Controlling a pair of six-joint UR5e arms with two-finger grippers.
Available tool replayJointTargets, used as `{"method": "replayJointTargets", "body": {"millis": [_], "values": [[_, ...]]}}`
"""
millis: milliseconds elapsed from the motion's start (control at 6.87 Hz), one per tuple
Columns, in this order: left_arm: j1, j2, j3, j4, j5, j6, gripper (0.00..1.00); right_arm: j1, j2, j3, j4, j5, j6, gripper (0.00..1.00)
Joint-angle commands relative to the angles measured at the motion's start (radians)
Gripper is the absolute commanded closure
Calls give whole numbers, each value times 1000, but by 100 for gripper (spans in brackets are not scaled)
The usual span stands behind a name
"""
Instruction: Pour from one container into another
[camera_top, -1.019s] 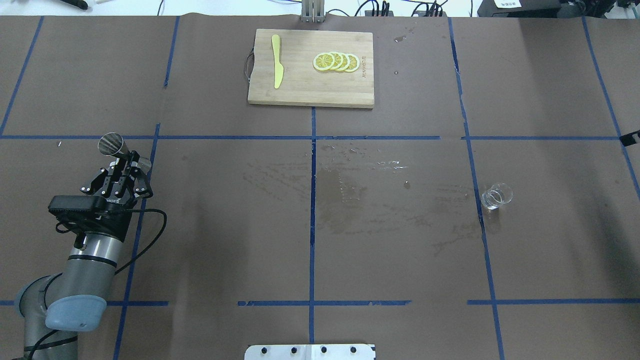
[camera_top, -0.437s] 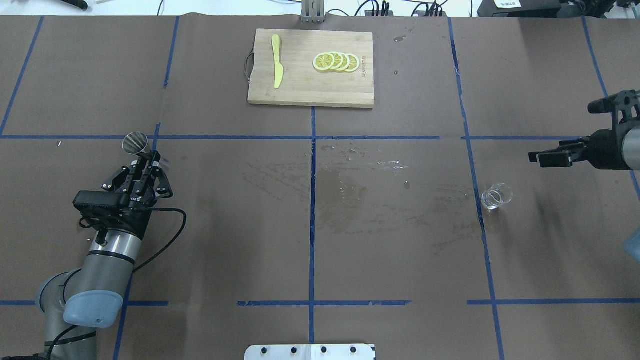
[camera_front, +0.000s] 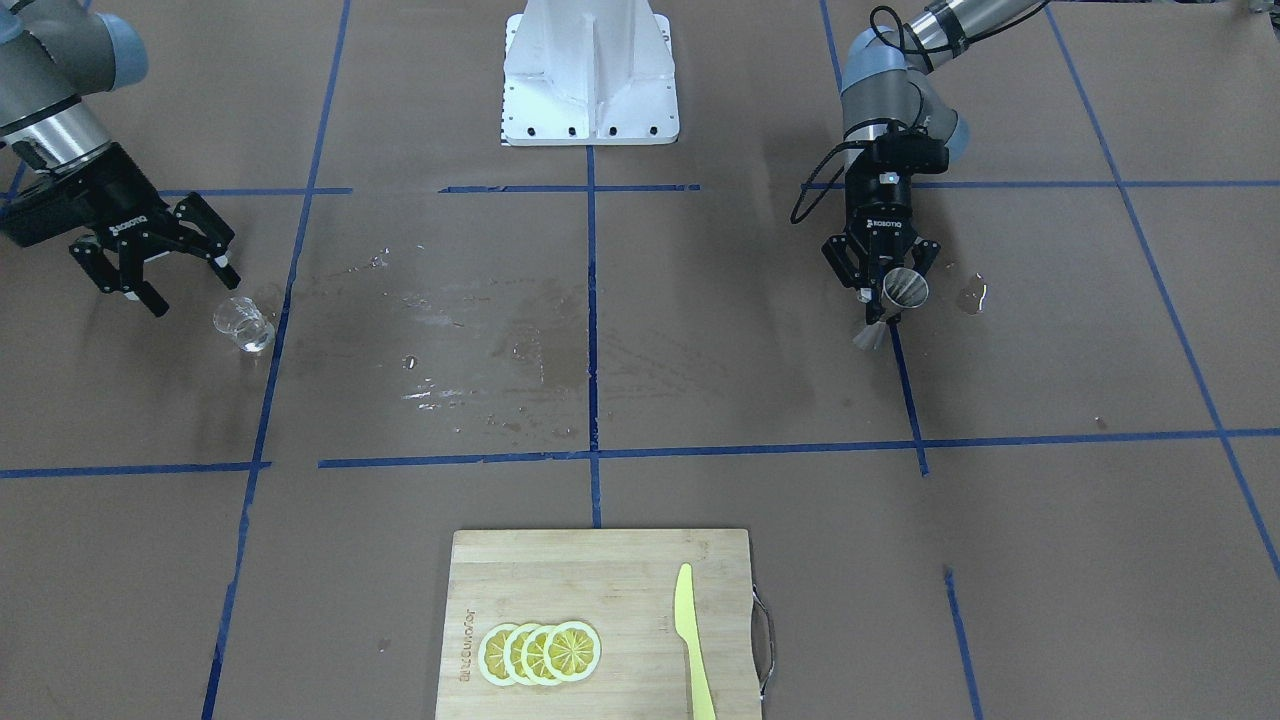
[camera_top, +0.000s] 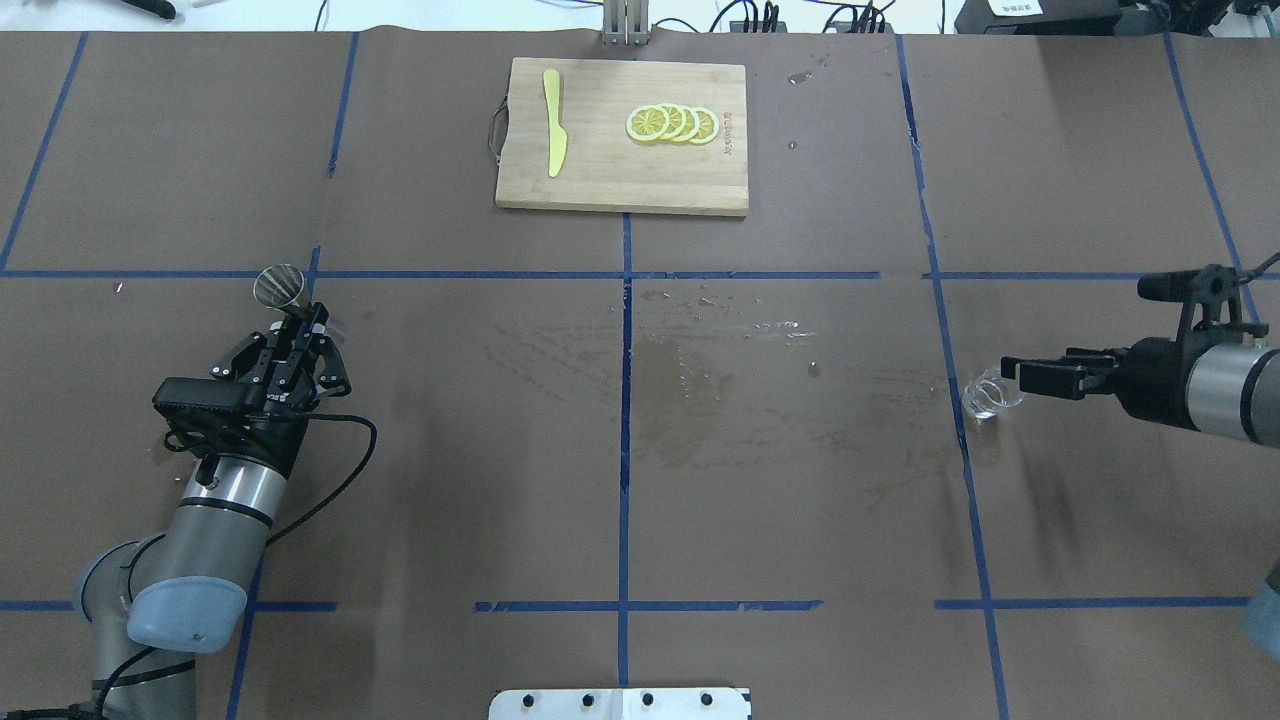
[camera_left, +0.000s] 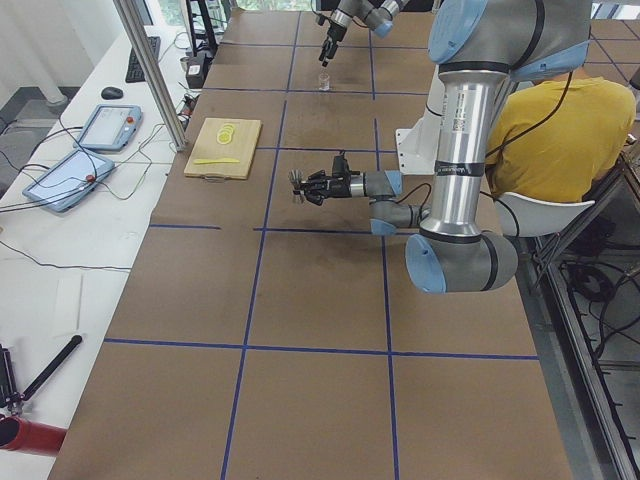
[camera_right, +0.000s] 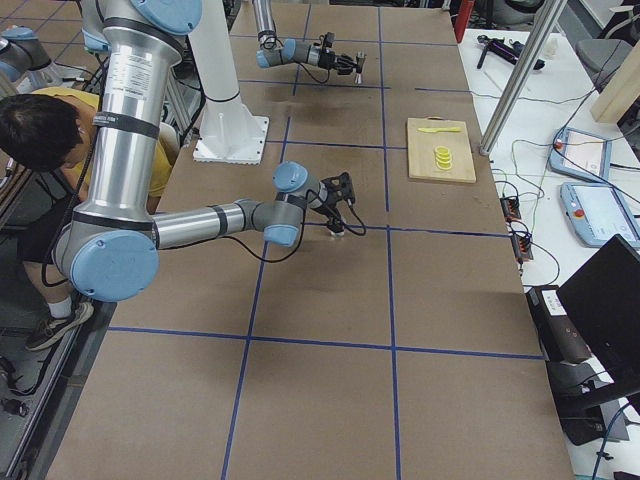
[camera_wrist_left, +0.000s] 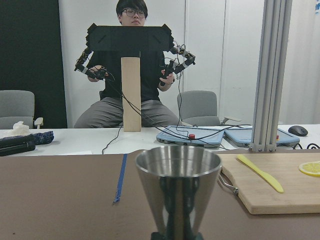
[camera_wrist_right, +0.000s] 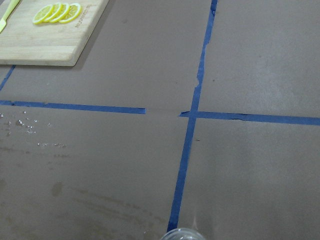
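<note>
Two grips matter: left gripper (camera_top: 298, 318) fingers clamp the steel jigger (camera_top: 278, 284); right gripper (camera_front: 188, 280) fingers gape near the glass (camera_front: 243, 326) and should straddle it squarely before closing.

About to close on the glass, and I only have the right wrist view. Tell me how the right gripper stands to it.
Observer: The right gripper is open. The glass stands upright just ahead of its fingertips, not yet between them.
Operator: Report the left arm.
Observer: The left gripper is shut on the metal jigger, held mouth up, far over on the robot's left side of the table.
</note>
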Motion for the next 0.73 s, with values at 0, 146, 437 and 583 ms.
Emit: {"method": "replayJointTargets", "body": {"millis": [0,146,437,583], "values": [[-1,-2,0,0,-1,0,100,-220,-91,102,-95,-348,67,2],[-1,-3,0,0,-1,-1,100,-320,-97,102,-116,-519,128,3],[-1,-3,0,0,-1,0,100,-515,-94,94,-241,-873,228,4],[-1,-2,0,2,-7,0,100,-520,-83,55,-243,-918,233,4]]}}
